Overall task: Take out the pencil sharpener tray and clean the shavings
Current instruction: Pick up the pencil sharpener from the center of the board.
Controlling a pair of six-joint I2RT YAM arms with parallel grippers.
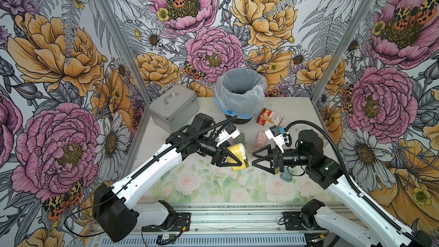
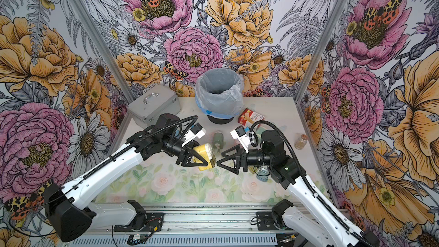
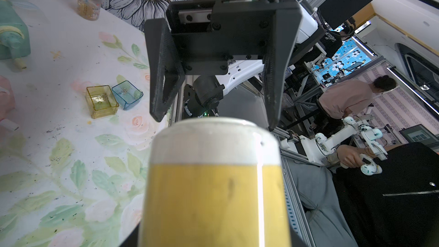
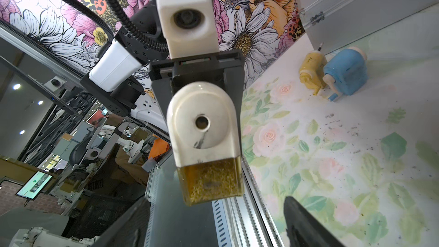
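The left gripper (image 1: pixel 235 160) is clenched on the yellow pencil sharpener (image 1: pixel 237 149), holding it above the middle of the counter (image 1: pixel 209 124). The amber tray (image 4: pixel 211 200) is not yet out and sits at the sharpener's 3 o'clock end (packed with shavings (image 4: pixel 209 179)). Just beside it, at 3 o'clock, the right gripper (image 1: pixel 253 159) is spread wide and empty. The step in hand looks like pulling the tray. Next, that gripper must close on the tray's lip and draw it straight out.
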